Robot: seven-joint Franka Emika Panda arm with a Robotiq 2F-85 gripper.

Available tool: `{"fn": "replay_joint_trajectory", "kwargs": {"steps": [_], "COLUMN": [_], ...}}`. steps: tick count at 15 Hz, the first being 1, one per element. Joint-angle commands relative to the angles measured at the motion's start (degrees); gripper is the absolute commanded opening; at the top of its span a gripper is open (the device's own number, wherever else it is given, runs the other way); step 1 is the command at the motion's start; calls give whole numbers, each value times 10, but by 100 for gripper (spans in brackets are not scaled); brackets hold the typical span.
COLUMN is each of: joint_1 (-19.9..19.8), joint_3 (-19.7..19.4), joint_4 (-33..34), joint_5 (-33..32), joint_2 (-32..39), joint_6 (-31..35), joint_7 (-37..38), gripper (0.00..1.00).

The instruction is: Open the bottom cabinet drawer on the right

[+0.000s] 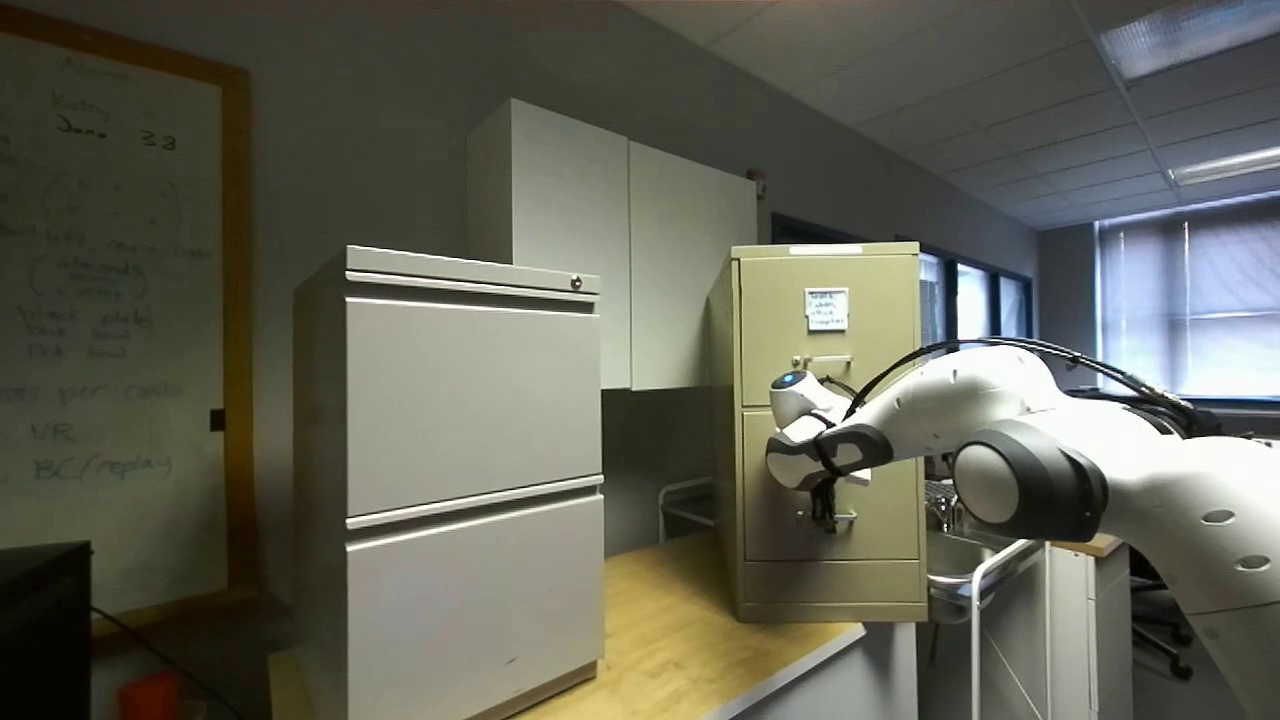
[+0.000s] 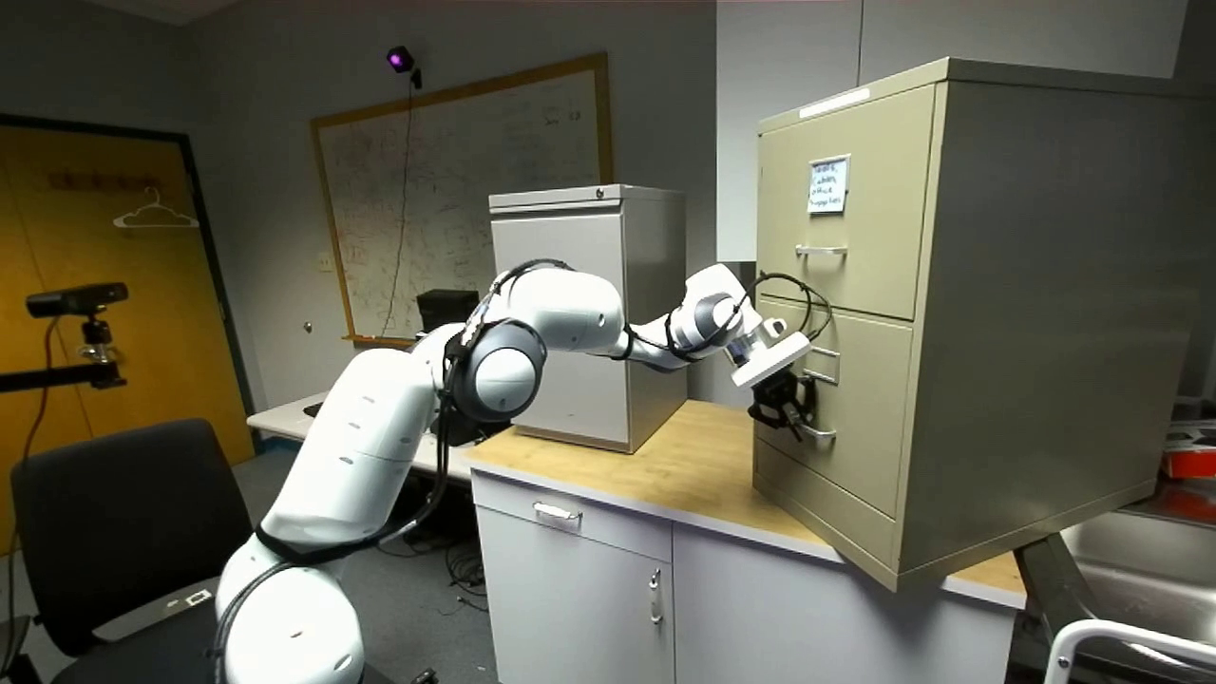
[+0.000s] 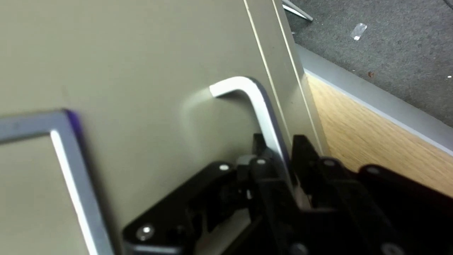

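The bottom drawer of the tall beige filing cabinet shows in both exterior views [image 1: 890, 500] [image 2: 869, 418] and fills much of the wrist view [image 3: 141, 71]. Its front sits flush and closed. Its small silver handle [image 3: 263, 106] also shows in both exterior views [image 1: 846, 517] [image 2: 823, 434]. My black gripper [image 3: 279, 143] is at this handle in both exterior views [image 1: 824, 522] [image 2: 800, 429]. In the wrist view its fingers stand on either side of the bar, partly open. A narrow gap shows between the bar and the right finger. The handle's near end is hidden by the gripper.
A wide light-grey cabinet [image 1: 470, 400] stands on the same wooden counter [image 2: 703, 456]. The upper beige drawer [image 1: 770, 300] has its own handle above my wrist. An empty label frame [image 3: 76, 184] sits above the lower handle. A sink [image 2: 1140, 570] is beside the cabinet.
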Motion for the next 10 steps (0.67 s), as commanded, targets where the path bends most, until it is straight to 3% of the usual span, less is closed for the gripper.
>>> {"fn": "replay_joint_trajectory", "kwargs": {"steps": [1,7,10], "joint_1": [-5,-3,1], "joint_3": [2,14,16], "joint_4": [36,4,-33], "joint_5": [21,39,36], "joint_2": [28,15,1], "joint_6": [-27,-57,-39], "joint_7": [-22,-37,-29], "gripper": [10,11,11]}}
